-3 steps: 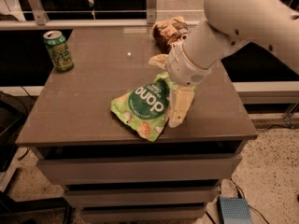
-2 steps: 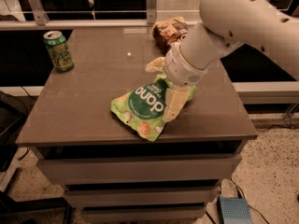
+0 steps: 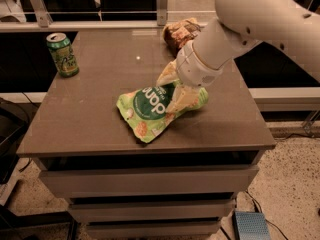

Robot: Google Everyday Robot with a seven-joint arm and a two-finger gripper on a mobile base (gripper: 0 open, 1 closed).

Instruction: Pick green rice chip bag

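The green rice chip bag [image 3: 150, 106], light green with a dark green circle and white lettering, lies crumpled at the middle of the brown table [image 3: 90, 119]. My gripper [image 3: 174, 88] comes down from the upper right on the white arm [image 3: 260, 19]. It is at the bag's right end. One cream finger [image 3: 167, 74] is behind the bag's top edge and the other [image 3: 181, 101] lies across its front face, so the two are still closing on the bag. The bag's left part rests on the table.
A green soda can [image 3: 62, 54] stands at the table's far left corner. A brown-and-white chip bag [image 3: 180, 31] lies at the far edge, just behind my wrist. A metal rail [image 3: 100, 25] runs behind the table. Drawers sit below the tabletop.
My gripper has moved left onto the bag's right end and its fingers are closing in on it. The bag's right end has bunched up and shifted slightly.
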